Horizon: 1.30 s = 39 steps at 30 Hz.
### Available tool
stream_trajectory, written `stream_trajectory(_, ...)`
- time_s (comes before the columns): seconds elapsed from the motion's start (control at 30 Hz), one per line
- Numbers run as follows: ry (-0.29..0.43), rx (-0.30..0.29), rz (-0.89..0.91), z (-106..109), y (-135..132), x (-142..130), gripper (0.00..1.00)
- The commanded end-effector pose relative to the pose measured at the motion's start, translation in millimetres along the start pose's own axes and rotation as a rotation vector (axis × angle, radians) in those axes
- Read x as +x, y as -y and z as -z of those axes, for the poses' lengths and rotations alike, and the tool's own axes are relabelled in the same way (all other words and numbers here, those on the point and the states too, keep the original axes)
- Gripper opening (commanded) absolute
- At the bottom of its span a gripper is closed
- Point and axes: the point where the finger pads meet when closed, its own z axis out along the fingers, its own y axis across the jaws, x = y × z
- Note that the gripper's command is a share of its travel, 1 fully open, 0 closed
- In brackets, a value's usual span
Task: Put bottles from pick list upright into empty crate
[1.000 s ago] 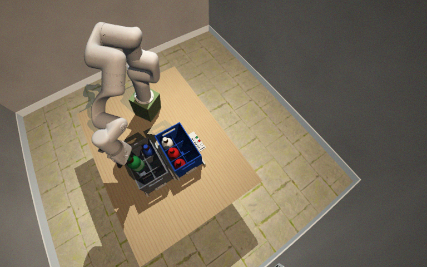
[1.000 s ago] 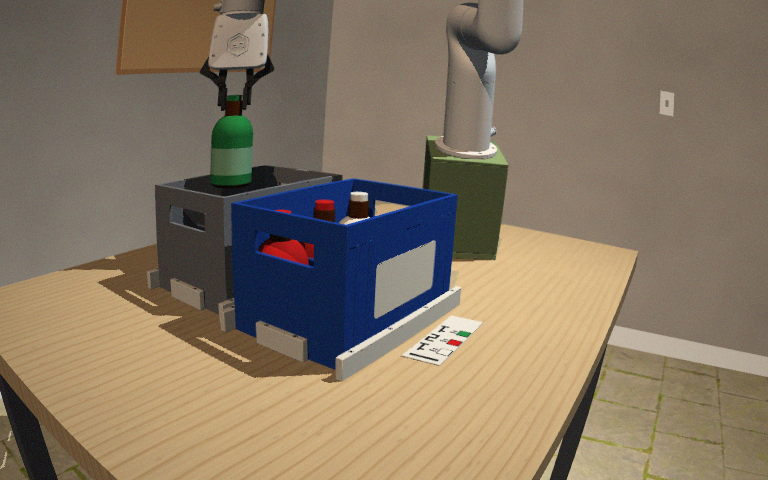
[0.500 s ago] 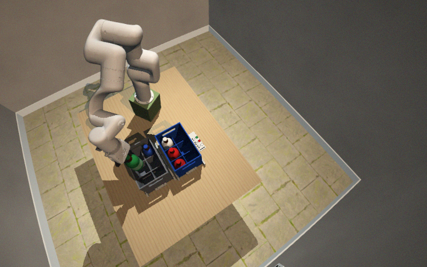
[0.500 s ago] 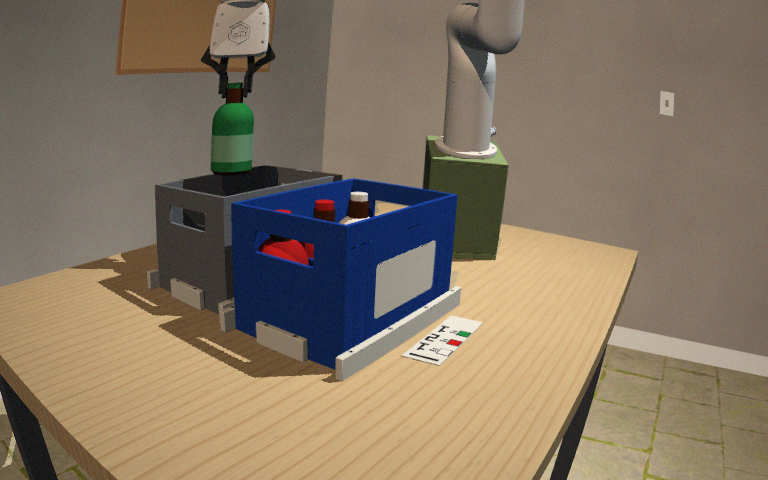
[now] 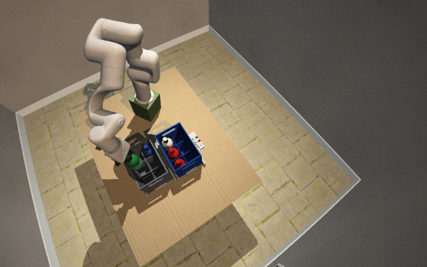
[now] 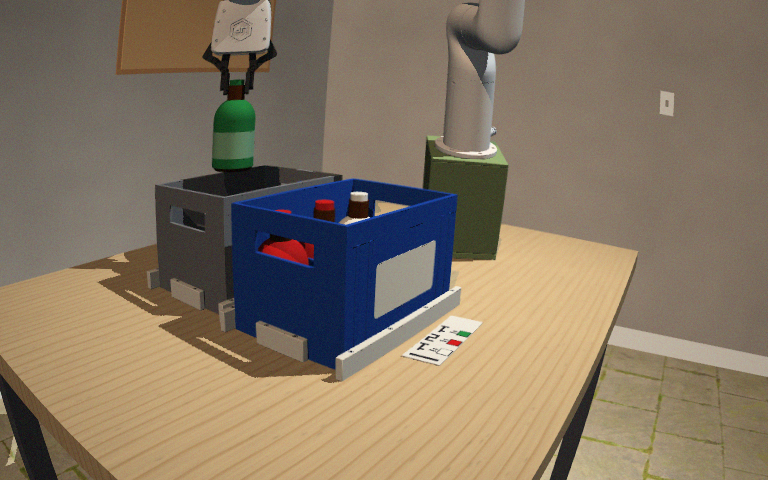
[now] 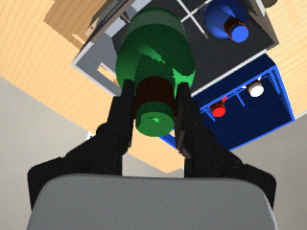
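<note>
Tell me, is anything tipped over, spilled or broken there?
Nothing looks odd. The round green bottle hangs upright above the grey plastic crate, gripped by its neck. Both that and the blue plastic crate look level, and I see no spills.

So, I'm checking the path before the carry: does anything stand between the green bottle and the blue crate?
Yes: the gray crate's near wall and the blue crate's rim. The green bottle hangs above the gray crate, seemingly high enough to pass.

Wooden table (image 5: 220,176) (image 6: 271,418) (image 7: 29,62) — two crates, paper strip (image 5: 197,141) (image 6: 442,340).
</note>
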Motion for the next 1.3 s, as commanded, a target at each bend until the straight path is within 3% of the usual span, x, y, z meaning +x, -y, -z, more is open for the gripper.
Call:
stream_trajectory(0.0,0.001,0.005,0.001,2,-4,-4,0.0)
stream_trajectory(1.27,0.001,0.005,0.001,2,-62,-40,0.0)
